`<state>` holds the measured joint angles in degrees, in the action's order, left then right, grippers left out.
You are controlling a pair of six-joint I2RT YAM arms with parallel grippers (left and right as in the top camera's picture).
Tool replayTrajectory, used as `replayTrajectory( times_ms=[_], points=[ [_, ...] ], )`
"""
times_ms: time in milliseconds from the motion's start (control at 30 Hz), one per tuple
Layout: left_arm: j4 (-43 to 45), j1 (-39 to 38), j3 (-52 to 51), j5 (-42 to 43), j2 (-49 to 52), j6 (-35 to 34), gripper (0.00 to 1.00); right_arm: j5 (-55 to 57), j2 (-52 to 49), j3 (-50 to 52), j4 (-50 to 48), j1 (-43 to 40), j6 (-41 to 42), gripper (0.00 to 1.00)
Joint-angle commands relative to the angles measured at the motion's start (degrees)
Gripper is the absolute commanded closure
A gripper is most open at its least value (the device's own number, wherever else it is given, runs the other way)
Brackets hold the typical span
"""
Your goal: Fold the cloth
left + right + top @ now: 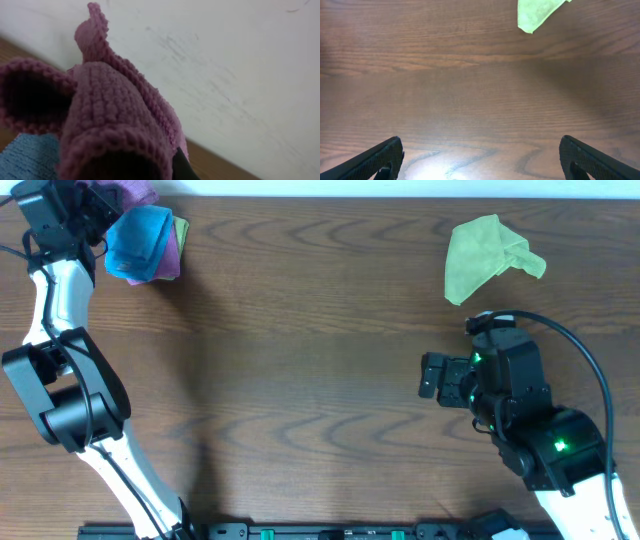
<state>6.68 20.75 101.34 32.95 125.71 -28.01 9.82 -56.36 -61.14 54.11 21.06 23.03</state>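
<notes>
The cloth point(128, 194) is at the far left corner of the table point(300, 380), bunched up and raised just above the blue cloth point(140, 240). The left gripper point(92, 215) holds it, and in the left wrist view the purple folds hide the fingers almost fully. The right gripper point(430, 375) hangs over bare wood with its fingers point(375, 162) spread wide. The lime-green cloth point(485, 255) lies beyond it.
</notes>
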Motion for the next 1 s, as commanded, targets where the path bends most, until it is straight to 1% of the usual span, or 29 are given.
replayTrajectory(
  times_ms=[0,100,200,267,433,633,767,967],
  points=[
    [0.55,-0.33,0.61,-1.90,1.40,1.46,0.94,-0.24,0.09,-1.09,-0.13,-0.90,0.68,0.01],
    [0.68,-0.33,0.61,-1.01,3.06,1.36,0.94,-0.22,0.09,-1.09,-0.15,-0.90,0.68,0.01],
    [0.85,-0.33,0.61,2.97,4.90,0.09,0.94,-0.24,0.09,-1.09,-0.15,-0.90,0.68,0.01],
    [0.74,-0.44,0.61,4.15,5.51,-0.52,0.94,-0.24,0.09,-1.09,-0.15,-0.90,0.70,0.01],
    [-1.33,-0.48,0.61,4.15,5.55,-0.50,0.94,-0.26,0.09,-1.09,-0.13,-0.90,0.72,0.01],
    [-8.13,-0.33,0.61,4.11,5.53,-0.37,0.95,-0.24,0.09,-1.09,-0.24,-0.90,0.72,0.01],
    [-12.48,0.13,0.61,3.87,5.53,1.64,0.94,-0.24,0.09,-1.09,-0.96,-0.90,0.72,0.01],
    [-18.71,1.79,0.61,3.52,5.53,2.67,0.94,-0.24,0.09,-1.09,-1.20,-0.90,0.72,0.01]
  ],
)
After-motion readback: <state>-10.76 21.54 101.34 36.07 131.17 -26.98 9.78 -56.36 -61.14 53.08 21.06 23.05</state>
